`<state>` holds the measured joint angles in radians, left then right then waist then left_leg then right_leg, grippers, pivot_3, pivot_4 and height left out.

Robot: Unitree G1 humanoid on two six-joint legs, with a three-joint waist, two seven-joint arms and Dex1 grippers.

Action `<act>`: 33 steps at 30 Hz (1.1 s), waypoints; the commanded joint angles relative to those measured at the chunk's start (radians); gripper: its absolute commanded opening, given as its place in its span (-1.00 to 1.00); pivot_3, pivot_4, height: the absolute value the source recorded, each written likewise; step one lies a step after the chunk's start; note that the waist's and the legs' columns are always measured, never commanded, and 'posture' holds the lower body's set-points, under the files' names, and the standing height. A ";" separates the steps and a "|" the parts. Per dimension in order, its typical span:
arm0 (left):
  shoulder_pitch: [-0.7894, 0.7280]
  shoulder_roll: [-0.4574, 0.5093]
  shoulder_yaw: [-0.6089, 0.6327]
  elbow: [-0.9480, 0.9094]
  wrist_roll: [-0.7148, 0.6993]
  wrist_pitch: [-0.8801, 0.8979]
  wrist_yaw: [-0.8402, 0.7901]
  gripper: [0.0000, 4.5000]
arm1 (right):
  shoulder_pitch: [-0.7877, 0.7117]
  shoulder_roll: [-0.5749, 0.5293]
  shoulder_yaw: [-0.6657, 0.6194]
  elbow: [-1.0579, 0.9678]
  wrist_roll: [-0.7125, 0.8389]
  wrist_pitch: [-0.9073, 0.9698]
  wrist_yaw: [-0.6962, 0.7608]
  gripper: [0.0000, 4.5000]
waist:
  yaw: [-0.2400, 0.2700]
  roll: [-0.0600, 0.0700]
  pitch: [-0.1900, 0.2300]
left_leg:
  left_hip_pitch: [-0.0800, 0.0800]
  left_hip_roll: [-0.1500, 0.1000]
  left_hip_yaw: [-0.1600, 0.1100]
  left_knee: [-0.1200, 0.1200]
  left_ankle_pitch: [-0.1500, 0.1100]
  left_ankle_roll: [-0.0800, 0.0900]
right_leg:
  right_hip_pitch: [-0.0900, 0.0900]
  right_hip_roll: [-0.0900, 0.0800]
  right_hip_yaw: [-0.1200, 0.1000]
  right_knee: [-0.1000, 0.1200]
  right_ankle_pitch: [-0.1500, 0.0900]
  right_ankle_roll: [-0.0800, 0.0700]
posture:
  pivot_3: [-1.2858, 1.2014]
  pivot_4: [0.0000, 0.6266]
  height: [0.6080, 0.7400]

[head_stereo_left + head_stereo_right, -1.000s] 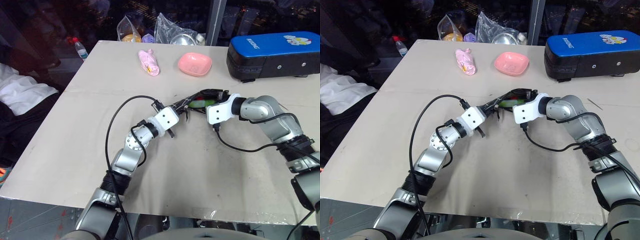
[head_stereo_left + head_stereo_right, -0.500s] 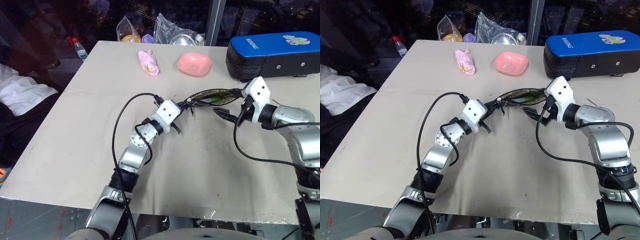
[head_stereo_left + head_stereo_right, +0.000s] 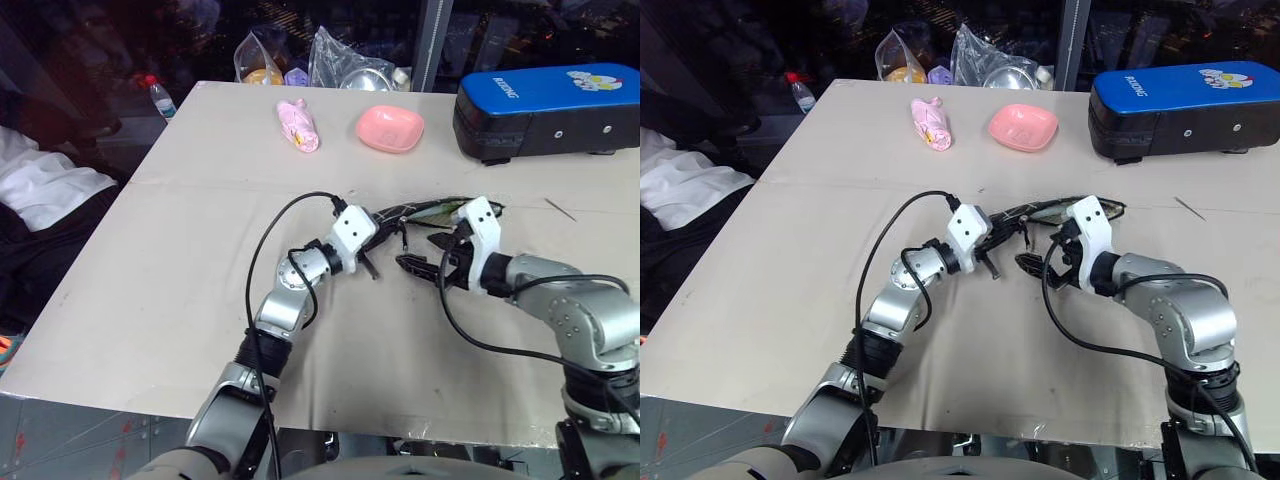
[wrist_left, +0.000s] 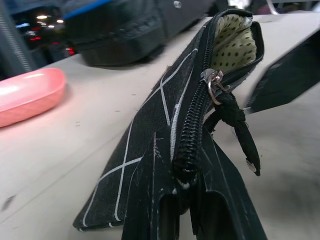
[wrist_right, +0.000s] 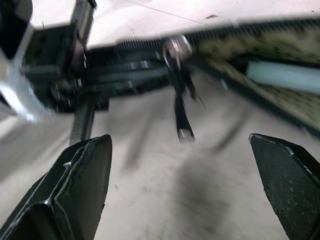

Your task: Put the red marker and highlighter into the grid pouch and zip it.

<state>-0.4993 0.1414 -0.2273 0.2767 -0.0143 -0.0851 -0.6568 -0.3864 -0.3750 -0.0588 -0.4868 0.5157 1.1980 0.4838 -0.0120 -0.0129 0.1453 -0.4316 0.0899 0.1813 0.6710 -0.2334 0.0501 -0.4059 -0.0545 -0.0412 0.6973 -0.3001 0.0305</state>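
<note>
The grid pouch lies flat in the middle of the table, black with thin white lines. Its far end gapes open on a dotted cream lining. My left gripper is shut on the pouch's near end, at the closed end of the zipper. The zipper pull hangs loose beside the teeth. The pale green highlighter lies inside the open pouch. The red marker is hidden. My right gripper hovers open just in front of the pouch, facing the pull, with nothing between its fingers.
A big blue hard case stands at the back right. A pink dish and a pink toy lie further back, with plastic bags behind them. A thin stick lies right of the pouch.
My right gripper has left the pouch's mouth, rolled over and dropped back to the near side of the pouch. My left gripper has shifted right, still gripping the pouch's end.
</note>
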 commanded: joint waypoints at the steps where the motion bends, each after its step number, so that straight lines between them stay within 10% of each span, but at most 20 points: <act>1: -0.017 -0.003 -0.011 -0.008 -0.015 -0.009 -0.026 -1.00 | -0.035 0.047 -0.023 -0.005 0.032 0.021 -0.046 0.97 | 0.000 0.000 0.000 | 0.000 0.000 0.000 0.000 0.000 0.000 | 0.000 0.000 0.000 0.000 0.000 0.000 | 0.03 -0.52 0.77; 8: -0.010 0.001 -0.012 -0.018 -0.013 0.003 -0.037 -1.00 | -0.042 0.095 -0.029 0.007 0.058 0.027 -0.087 0.87 | 0.000 0.000 0.000 | 0.000 0.000 0.000 0.000 0.000 0.000 | 0.000 0.000 0.000 0.000 0.000 0.000 | 0.03 -0.52 0.77; 17: 0.001 0.009 -0.017 -0.028 -0.012 0.012 -0.052 -1.00 | -0.055 0.128 -0.042 0.028 0.069 -0.003 -0.122 -0.97 | -0.001 0.000 0.000 | 0.000 0.000 0.000 0.000 0.000 0.000 | 0.000 0.000 0.000 0.000 0.000 0.000 | 0.03 -0.52 0.77; 33: 0.019 0.028 -0.015 -0.029 -0.001 0.008 -0.045 -1.00 | -0.038 0.182 -0.177 0.030 0.114 0.014 -0.234 -0.99 | -0.002 0.000 0.000 | 0.000 0.000 0.000 -0.001 0.000 0.000 | 0.000 0.000 0.000 0.000 0.000 0.000 | 0.03 -0.52 0.77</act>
<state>-0.4886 0.1637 -0.2389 0.2833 -0.0121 -0.0695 -0.7009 -0.4182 -0.1926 -0.1782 -0.4221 0.6139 1.2188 0.2767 -0.0137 -0.0129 0.1453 -0.4318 0.0902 0.1809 0.6704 -0.2335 0.0502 -0.4059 -0.0544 -0.0414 0.6971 -0.3001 0.0305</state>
